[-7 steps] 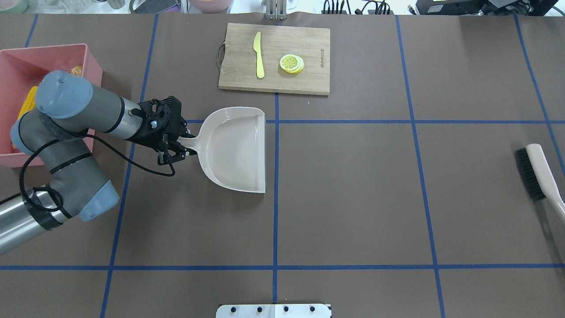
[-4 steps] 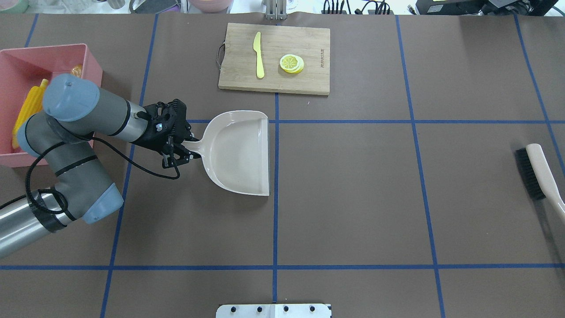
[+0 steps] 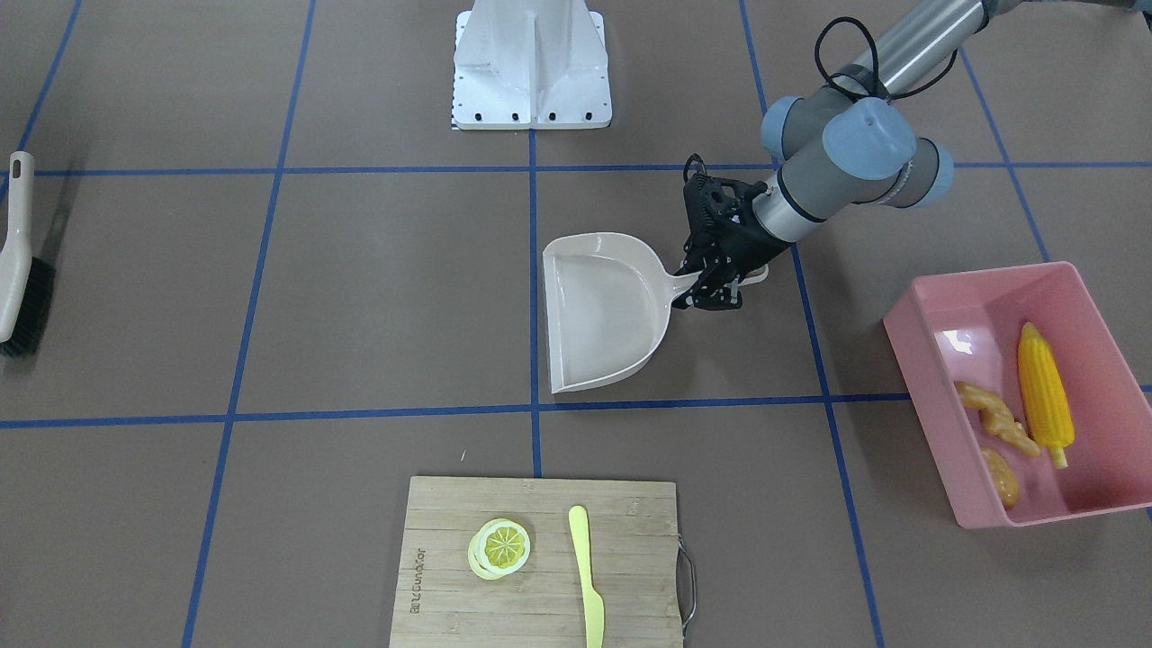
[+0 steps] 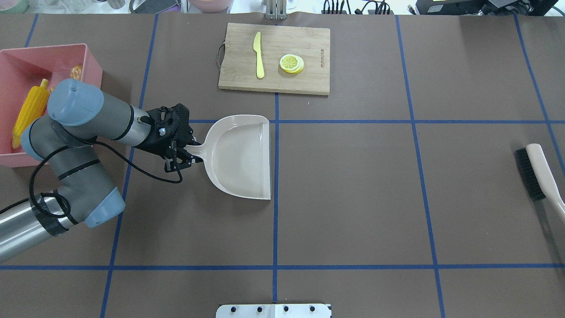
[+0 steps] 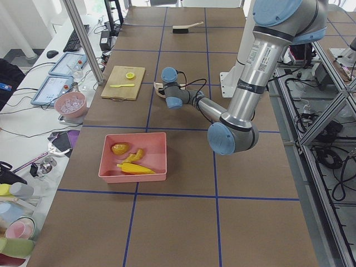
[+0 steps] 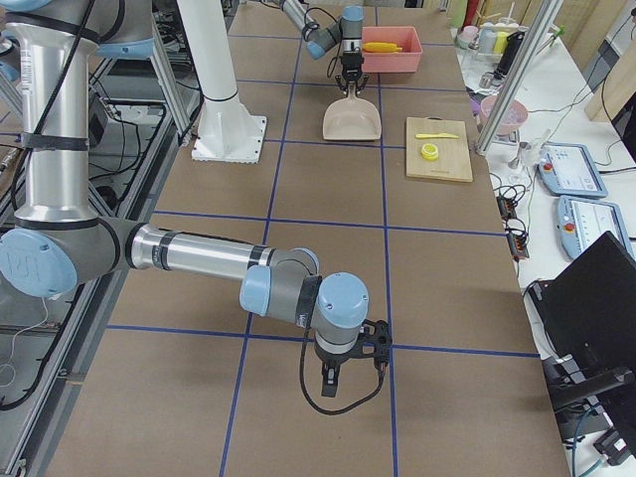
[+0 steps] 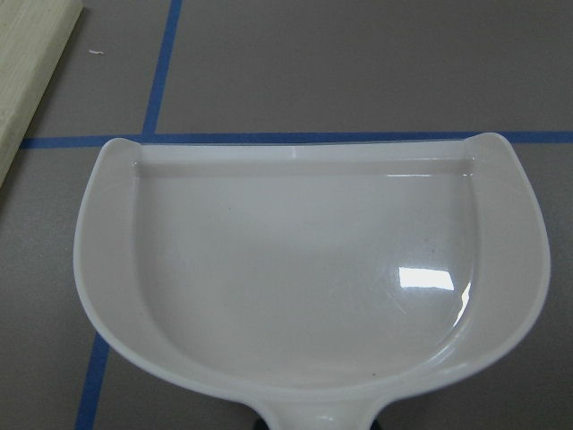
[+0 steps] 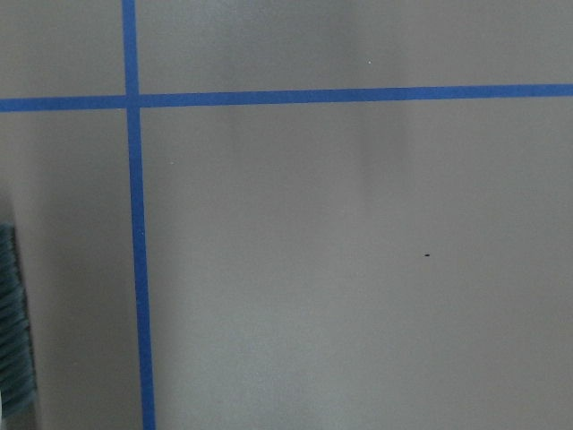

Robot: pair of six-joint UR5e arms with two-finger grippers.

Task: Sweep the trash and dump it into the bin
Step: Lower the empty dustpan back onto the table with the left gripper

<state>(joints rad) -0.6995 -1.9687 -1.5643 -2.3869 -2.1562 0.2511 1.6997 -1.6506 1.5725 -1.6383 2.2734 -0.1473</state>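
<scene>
Dustpan (image 4: 242, 154) shifted slightly right, left hand (image 4: 187, 154) pinching its handle, right hand (image 6: 331, 381) open and empty

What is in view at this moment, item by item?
bin: one, pink, far on robot's left.
corn cob: one, yellow, in the bin.
ginger root: one, tan, in the bin.
potato: one, brown, in the bin.
dustpan: one, beige, empty, mid-table.
cutting board: one, wooden, opposite the robot.
knife: one, yellow, on the board.
lemon slice: apparently one, yellow, on the board.
brush: one, beige, black bristles, robot's right.
left end effector: one, black, shut on dustpan handle.
right end effector: one, black, near brush; open, empty.
</scene>
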